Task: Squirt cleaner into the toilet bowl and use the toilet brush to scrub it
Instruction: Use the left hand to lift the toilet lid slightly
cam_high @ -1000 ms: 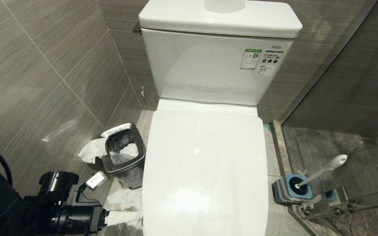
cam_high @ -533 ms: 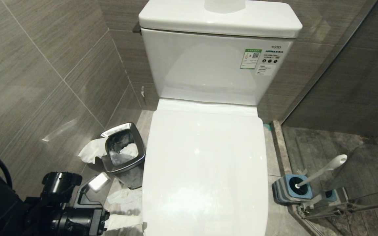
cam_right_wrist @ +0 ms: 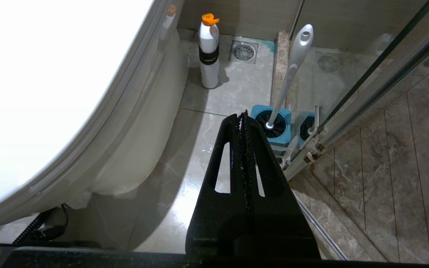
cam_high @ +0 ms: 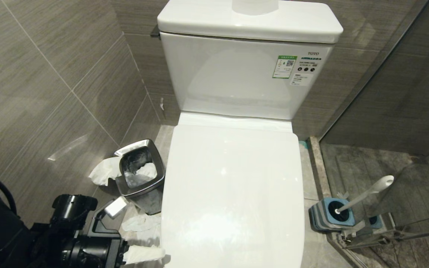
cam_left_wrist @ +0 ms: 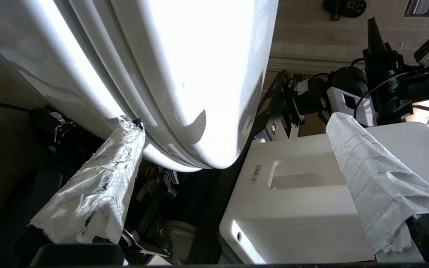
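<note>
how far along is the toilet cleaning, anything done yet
Nothing looks done yet: the toilet lid is shut over the bowl, and the toilet brush sits in its blue holder on the floor. In hand: the left gripper, open with paper-wrapped fingers, is at the lid's left edge. The right gripper hangs shut, empty. Left: raising the lid, squirting cleaner, scrubbing.

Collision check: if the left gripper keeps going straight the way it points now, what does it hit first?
Probably the left edge of the closed toilet lid: the open left gripper straddles it, one paper-wrapped finger near its underside. Depth unclear.
</note>
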Motion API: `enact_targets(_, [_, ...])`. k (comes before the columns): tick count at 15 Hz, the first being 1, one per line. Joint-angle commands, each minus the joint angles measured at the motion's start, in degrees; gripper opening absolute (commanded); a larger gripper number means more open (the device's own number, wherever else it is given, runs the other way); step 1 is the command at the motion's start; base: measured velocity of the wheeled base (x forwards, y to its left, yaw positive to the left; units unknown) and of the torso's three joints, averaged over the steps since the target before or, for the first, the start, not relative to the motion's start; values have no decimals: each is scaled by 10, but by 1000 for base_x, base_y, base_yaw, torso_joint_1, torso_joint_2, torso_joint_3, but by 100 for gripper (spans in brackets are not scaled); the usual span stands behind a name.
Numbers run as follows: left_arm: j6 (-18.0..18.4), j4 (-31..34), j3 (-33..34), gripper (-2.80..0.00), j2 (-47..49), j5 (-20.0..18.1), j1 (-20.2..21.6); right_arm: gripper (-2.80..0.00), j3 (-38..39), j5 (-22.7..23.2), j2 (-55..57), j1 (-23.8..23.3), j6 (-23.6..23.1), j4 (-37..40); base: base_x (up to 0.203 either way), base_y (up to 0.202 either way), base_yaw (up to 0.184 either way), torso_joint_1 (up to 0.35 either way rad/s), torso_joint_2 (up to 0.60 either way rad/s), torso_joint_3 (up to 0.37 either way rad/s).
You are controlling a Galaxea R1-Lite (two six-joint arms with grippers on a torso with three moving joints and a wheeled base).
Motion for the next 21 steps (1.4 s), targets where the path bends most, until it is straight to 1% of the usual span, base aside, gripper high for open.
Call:
enact_targets(1, [2,-2,1,0,1,-2,-1,-280,0,0,0,0,0,0,0,0,0,0,0,0])
enact_targets(3, [5,-1,1,0,2,5,-3,-280,0,0,0,0,0,-1,0,0,0,0,0,0])
enact_targets(8, [8,-2,3,0,0,11,-32,-280,0,0,1,0,0,0,0,0,0,0,0,0])
enact_targets(10, [8,-3,2,0,-2,24,-45,-280,0,0,0,0,0,0,0,0,0,0,0,0])
enact_targets(12, [10,-3,0,0,-1,28,-47,-280,0,0,0,0,0,0,0,0,0,0,0,0])
enact_targets(14, [12,-4,-1,0,1,43,-47,-280,0,0,0,0,0,0,0,0,0,0,0,0])
enact_targets(15, [12,-4,-2,0,1,45,-48,-280,0,0,1,0,0,0,0,0,0,0,0,0])
enact_targets(16, [13,-5,-3,0,1,46,-50,-280,0,0,0,0,0,0,0,0,0,0,0,0])
enact_targets(18, [17,-8,-3,0,0,62,-58,-280,0,0,0,0,0,0,0,0,0,0,0,0])
enact_targets(21, [18,-18,-2,0,-3,67,-71,-280,0,0,0,0,0,-1,0,0,0,0,0,0])
